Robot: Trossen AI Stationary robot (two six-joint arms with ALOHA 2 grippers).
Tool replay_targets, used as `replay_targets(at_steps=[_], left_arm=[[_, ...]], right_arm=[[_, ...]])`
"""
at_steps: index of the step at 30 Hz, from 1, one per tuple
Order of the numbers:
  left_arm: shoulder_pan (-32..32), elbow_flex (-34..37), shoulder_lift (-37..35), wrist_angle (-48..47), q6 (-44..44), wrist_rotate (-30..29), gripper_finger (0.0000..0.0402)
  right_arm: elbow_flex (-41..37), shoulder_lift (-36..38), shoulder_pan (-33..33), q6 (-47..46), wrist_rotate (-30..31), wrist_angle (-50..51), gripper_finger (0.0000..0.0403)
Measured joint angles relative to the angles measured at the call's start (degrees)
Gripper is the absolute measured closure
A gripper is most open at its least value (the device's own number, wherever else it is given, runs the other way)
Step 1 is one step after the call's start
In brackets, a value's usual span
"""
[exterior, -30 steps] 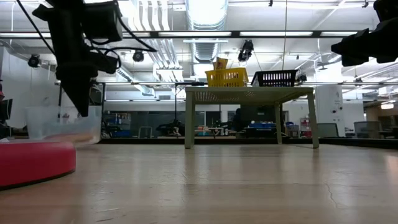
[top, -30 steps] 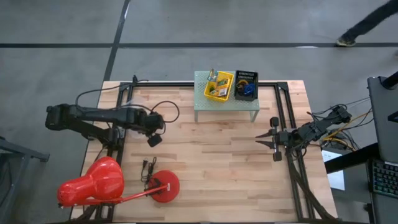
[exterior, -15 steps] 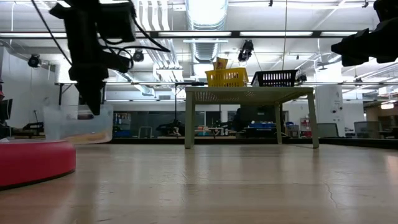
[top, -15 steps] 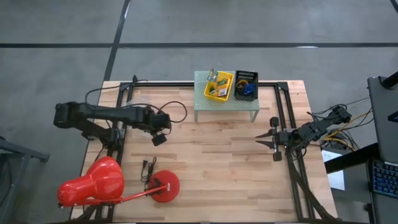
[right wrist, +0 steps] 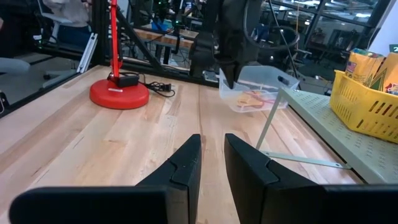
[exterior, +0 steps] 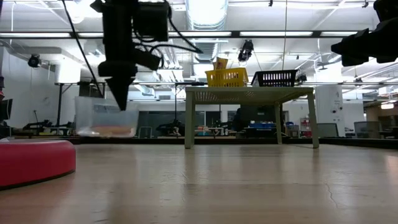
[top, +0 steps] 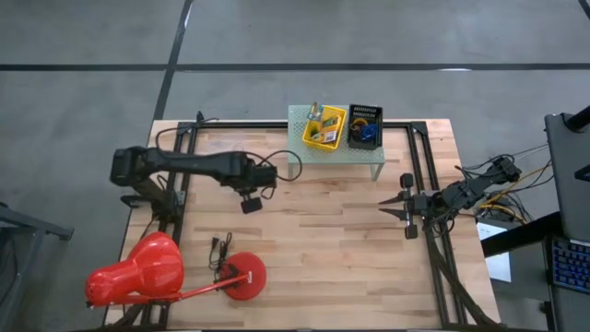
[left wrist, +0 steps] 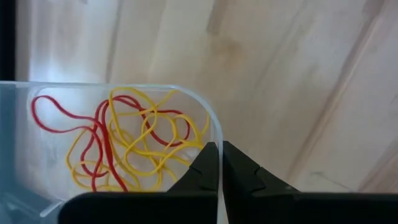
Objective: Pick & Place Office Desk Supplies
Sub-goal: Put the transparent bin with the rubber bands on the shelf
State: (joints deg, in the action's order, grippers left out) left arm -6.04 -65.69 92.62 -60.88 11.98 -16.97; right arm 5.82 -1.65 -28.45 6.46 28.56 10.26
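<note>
A clear plastic tub (exterior: pixel 106 117) with yellow and red rubber bands (left wrist: pixel 124 146) in it hangs under my left gripper (top: pixel 249 201), left of the mint-green shelf (top: pixel 334 152). That gripper is shut on the tub's wall. On the shelf stand a yellow basket (top: pixel 324 127) with crayon boxes and a black basket (top: pixel 364 126) with coloured loops. My right gripper (top: pixel 392 207) waits open near the table's right edge, holding nothing. My left gripper pinches the tub's side wall (left wrist: pixel 216 138) by a rounded corner, at the rim. One finger (left wrist: pixel 202 167) is inside the tub and the other (left wrist: pixel 242 169) outside. The fingers come from above, pointing down. The tub hangs level below them, clear of the table.
A red desk lamp (top: pixel 138 275) lies at the table's near left corner, its round base (top: pixel 244 275) and cord beside it. The shelf stands on thin legs (exterior: pixel 189 121) at the far edge. Bare wood (top: pixel 323 231) lies between the two arms.
My left gripper has moved toward the table's right edge, toward the shelf, staying shut on the tub and carrying it along clear of the table.
</note>
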Motion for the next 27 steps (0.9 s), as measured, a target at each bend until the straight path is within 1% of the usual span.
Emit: replay_targets(at_steps=[3, 7, 17, 27], left_arm=[[0.0, -3.2, 0.7, -2.2, -0.7, -0.6, 0.0399], [0.3, -5.1, 0.5, -3.6, -0.7, -2.7, 0.0399], [0.7, -10.6, 0.6, -5.2, -6.0, -3.6, 0.0399], [0.9, -17.1, 0.6, -6.2, -17.1, -3.6, 0.0399]], right_arm=[[0.0, 0.0, 0.0, 0.0, 0.0, 0.0, 0.0335], [0.0, 0.0, 0.0, 0.0, 0.0, 0.0, 0.0335], [0.0, 0.0, -0.1, 0.0, 0.0, 0.0, 0.0335], [0.0, 0.0, 0.0, 0.0, 0.0, 0.0, 0.0335]])
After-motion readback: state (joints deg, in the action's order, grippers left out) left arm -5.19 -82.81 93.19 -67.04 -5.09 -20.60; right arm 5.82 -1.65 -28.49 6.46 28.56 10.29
